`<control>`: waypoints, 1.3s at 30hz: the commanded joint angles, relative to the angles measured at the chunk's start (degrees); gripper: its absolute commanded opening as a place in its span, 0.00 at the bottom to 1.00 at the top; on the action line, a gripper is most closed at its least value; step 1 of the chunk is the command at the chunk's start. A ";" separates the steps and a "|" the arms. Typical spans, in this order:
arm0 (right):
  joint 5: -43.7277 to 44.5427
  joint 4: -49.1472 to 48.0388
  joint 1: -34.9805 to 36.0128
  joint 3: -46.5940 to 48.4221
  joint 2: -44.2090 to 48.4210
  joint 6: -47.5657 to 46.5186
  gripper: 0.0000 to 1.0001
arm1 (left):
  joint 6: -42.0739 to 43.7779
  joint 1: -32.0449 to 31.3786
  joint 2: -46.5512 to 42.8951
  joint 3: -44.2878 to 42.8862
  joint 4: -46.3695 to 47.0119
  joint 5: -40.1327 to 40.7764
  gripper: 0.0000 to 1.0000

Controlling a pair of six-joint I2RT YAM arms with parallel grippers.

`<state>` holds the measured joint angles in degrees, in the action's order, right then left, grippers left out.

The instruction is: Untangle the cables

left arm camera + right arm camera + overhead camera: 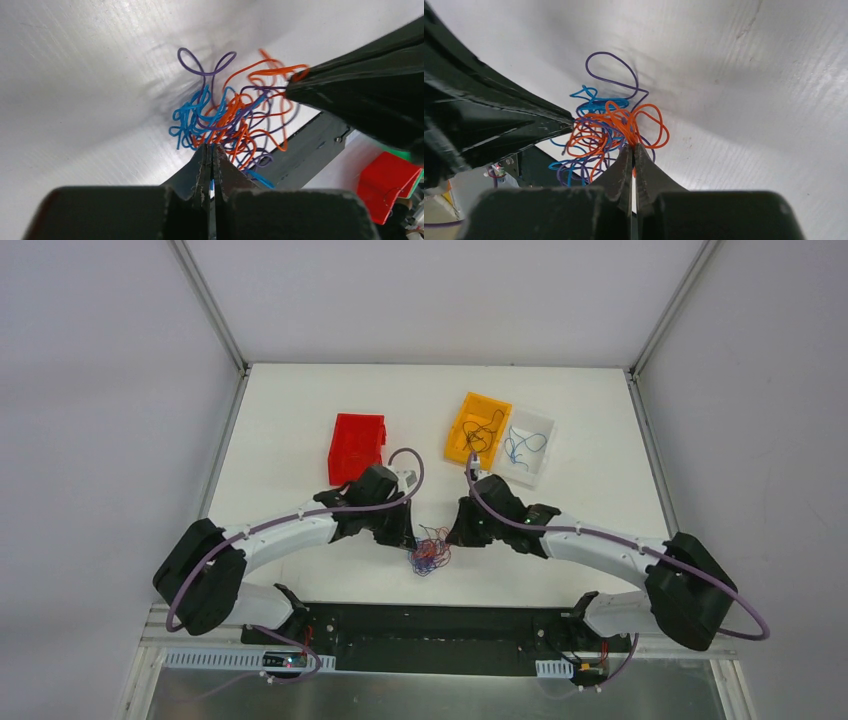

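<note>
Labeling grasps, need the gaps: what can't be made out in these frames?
Which cables the left end effector pinches: left wrist, its own shut fingers cover it.
Same for right end effector, right wrist.
Red bin contents: top view, too small.

Left end effector (211,147) clamped, right end effector (633,146) clamped

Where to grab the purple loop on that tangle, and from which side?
Probably pinch the purple loop at its arched top, approaching from its outer side, away from the tangle: there it stands clear of blue and orange strands.
</note>
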<state>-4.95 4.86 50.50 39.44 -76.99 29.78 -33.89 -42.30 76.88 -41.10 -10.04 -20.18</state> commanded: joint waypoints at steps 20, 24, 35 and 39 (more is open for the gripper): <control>10.87 15.93 -0.96 5.53 14.86 -3.45 0.00 | 4.11 7.04 -13.57 0.95 -2.70 -4.20 0.68; 9.41 15.12 -1.02 5.68 14.61 -3.77 0.00 | 5.74 2.58 -8.94 -1.81 0.71 -7.27 0.85; 8.84 14.48 -0.98 5.80 13.89 -3.67 0.00 | 5.14 -2.95 4.98 -5.66 9.78 -5.38 0.82; 8.73 14.24 -1.02 6.02 13.66 -3.82 0.00 | 6.54 -2.95 8.77 -6.95 13.53 -1.51 0.71</control>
<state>4.40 19.88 49.60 42.85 -63.11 26.70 -29.36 -44.71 83.44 -45.30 -2.11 -25.04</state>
